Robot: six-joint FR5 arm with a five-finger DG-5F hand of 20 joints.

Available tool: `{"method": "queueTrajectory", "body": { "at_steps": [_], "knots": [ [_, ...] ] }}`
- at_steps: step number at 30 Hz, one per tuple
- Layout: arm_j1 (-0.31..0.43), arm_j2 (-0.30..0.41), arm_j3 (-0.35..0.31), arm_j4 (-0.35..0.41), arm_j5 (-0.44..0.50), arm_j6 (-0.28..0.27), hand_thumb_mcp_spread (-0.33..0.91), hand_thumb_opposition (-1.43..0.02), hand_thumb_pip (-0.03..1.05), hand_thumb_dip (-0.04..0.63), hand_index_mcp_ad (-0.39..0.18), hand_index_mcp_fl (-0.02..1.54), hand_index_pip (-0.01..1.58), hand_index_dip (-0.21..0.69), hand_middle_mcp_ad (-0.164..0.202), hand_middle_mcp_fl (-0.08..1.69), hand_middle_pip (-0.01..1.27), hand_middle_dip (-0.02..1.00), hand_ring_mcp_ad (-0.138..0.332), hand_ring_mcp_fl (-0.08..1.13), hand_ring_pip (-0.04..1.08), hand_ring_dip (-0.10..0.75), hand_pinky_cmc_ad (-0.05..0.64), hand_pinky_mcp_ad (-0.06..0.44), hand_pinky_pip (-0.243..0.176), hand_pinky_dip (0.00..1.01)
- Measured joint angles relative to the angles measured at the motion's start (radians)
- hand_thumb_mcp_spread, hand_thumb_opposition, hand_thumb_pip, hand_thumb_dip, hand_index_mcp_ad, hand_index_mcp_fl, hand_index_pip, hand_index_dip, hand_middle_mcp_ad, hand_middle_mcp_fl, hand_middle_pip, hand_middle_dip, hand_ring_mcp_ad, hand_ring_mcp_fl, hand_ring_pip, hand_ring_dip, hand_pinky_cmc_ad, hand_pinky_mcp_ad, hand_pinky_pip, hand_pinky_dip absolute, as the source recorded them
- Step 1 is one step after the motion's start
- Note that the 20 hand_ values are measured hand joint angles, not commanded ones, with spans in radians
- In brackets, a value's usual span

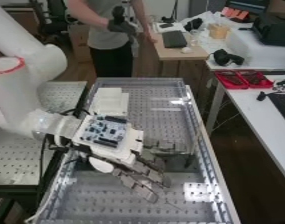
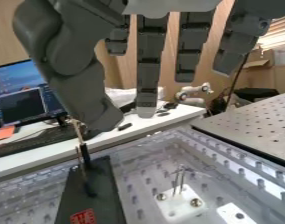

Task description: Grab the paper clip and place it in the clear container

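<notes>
1. Straight-fingered and loosely spread, the hand point(image 1: 138, 184) is above the perforated bench point(image 1: 93, 202) in the high view, slanting downward. A circuit board point(image 1: 106, 131) sits on its back, and white blocks point(image 1: 109, 101) lie on the bench near it.
2. In the wrist view, the fingers hang straight, apart from the thumb, so the grasp is wide. A dark plate point(image 2: 93, 192) lies below the thumb; near it, a white plate point(image 2: 178, 204) bears screws and thin upright metal prongs point(image 2: 180, 179). Where the paper clip is, I cannot tell.
</notes>
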Motion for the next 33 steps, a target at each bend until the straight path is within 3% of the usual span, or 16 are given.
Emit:
{"method": "queueTrajectory", "body": {
  "at_steps": [9, 22, 33],
  "knots": [
    [-0.027, -0.036, 0.019, 0.016, -0.03, 0.01, 0.48, -0.83, 0.79, 0.349, -0.138, 0.07, 0.11, -0.133, -0.012, 0.38, 0.58, 0.57, 0.113, 0.23, 0.16, 0.358, 0.344, 0.278, -0.024, 0.19],
    [-0.054, -0.082, 0.022, 0.082, -0.053, 0.018, 0.51, -0.85, 0.75, 0.349, -0.161, 0.12, 0.12, -0.133, -0.016, 0.41, 0.6, 0.59, 0.084, 0.3, 0.17, 0.398, 0.349, 0.264, 0.0, 0.19],
    [-0.078, -0.111, 0.047, 0.099, -0.097, 0.009, 0.54, -0.87, 0.74, 0.349, -0.173, 0.14, 0.12, -0.134, -0.016, 0.45, 0.63, 0.63, 0.087, 0.33, 0.18, 0.436, 0.36, 0.26, 0.005, 0.19]
  ]
}}
